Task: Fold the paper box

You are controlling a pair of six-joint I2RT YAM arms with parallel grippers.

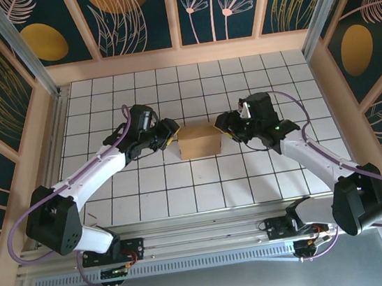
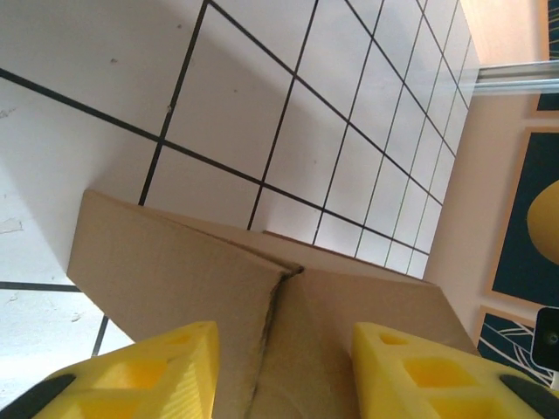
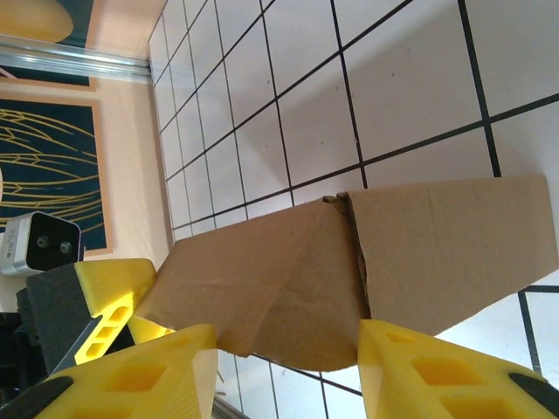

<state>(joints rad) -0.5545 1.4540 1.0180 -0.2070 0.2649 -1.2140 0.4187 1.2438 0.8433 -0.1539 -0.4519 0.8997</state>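
The paper box (image 1: 199, 142) is a small brown cardboard box standing in the middle of the tiled table. My left gripper (image 1: 169, 134) is at its left end and my right gripper (image 1: 223, 127) at its right end. In the left wrist view the yellow fingers (image 2: 157, 367) stand apart, with a seamed cardboard face (image 2: 288, 332) filling the gap of the gripper (image 2: 284, 349). The right wrist view has a rounded end flap (image 3: 297, 297) spanning the gap of my right gripper (image 3: 284, 340), whose jaws are also apart. Whether the pads press the cardboard I cannot tell.
White tiles with black grid lines (image 1: 191, 86) surround the box. A wooden frame and patterned walls (image 1: 179, 53) ring the table, with metal rails (image 1: 209, 225) along the near edge. The left gripper's yellow finger (image 3: 109, 301) shows beyond the box in the right wrist view.
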